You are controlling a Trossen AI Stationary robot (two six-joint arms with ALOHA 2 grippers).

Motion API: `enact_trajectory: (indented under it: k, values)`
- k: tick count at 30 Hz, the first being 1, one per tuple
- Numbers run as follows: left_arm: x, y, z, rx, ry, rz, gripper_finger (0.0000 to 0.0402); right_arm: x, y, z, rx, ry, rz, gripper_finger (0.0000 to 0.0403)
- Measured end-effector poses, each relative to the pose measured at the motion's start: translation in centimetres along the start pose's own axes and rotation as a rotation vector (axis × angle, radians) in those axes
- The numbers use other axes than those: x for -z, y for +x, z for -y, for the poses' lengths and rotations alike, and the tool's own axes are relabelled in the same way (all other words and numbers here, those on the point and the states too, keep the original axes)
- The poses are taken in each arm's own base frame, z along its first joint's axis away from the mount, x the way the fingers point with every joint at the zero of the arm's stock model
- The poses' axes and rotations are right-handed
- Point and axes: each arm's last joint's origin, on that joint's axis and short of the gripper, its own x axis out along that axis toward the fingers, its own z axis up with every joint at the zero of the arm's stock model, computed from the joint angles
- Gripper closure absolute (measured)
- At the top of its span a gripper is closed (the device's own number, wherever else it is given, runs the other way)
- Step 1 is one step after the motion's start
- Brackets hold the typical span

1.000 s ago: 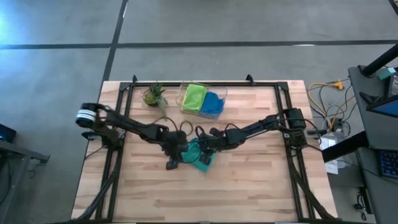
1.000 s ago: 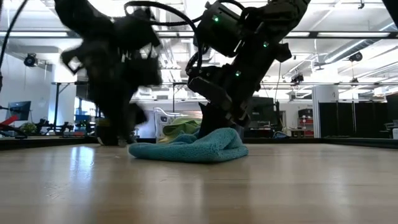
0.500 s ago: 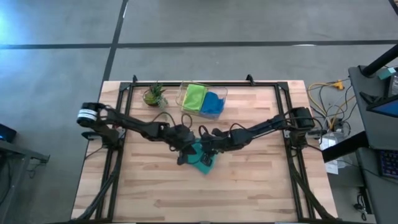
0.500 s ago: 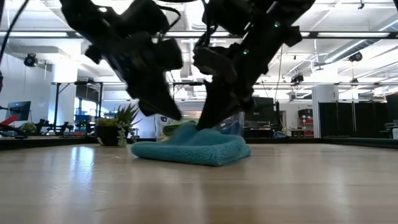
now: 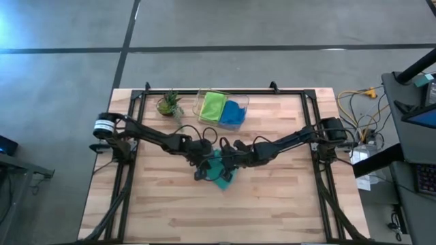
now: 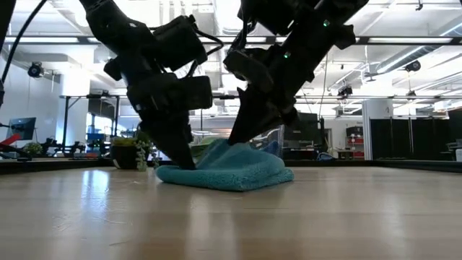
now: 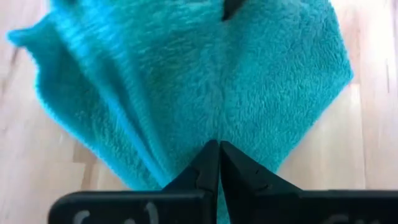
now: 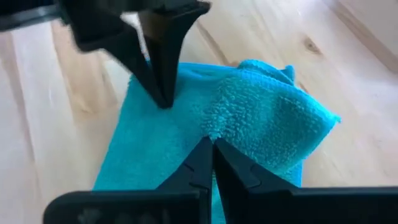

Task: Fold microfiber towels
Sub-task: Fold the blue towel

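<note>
- The teal towel lies bunched in a low folded heap near the middle of the wooden surface, well in from every edge.
- The left pincer is down at the towel's left edge, fingers pressed together, tips planted on the pile where the cloth creases; nothing is caught between them.
- The right pincer is down on the towel's right side, fingers likewise pressed together, tips at the edge of a raised fold, pinching the cloth and holding it raised.
- The two pincers stand close together over the same towel, meeting it from opposite sides.
- Farther back, a clear bin holds the lime green towel and the dark blue towel side by side.
- A small potted plant stands just left of the bin.
</note>
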Motion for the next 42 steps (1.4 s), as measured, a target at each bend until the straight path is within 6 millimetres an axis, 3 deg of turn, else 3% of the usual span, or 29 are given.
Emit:
enact_trajectory:
  k: [18, 22, 33, 37, 42]
  values:
    - [1.0, -1.1, 0.0, -0.018, -0.02, -0.113, 0.0402, -0.2, 0.3, 0.7, -0.033, 0.065, -0.01, 0.0311]
    - [0.6, -1.7, 0.3, -0.015, 0.006, -0.081, 0.0402, 0.6, 0.2, 0.1, -0.045, 0.06, -0.036, 0.0322]
    - [1.3, -1.8, 0.1, -0.037, -0.005, -0.149, 0.0402, 3.3, 0.3, 1.8, 0.096, 0.063, -0.233, 0.0393]
    - [1.9, -1.9, -0.1, -0.044, -0.014, -0.191, 0.0402, 3.1, -0.2, 1.9, 0.11, 0.079, -0.231, 0.0394]
    - [1.5, -3.1, 0.3, -0.029, -0.002, -0.137, 0.0402, 1.2, -1.9, 1.5, 0.125, 0.087, -0.119, 0.0394]
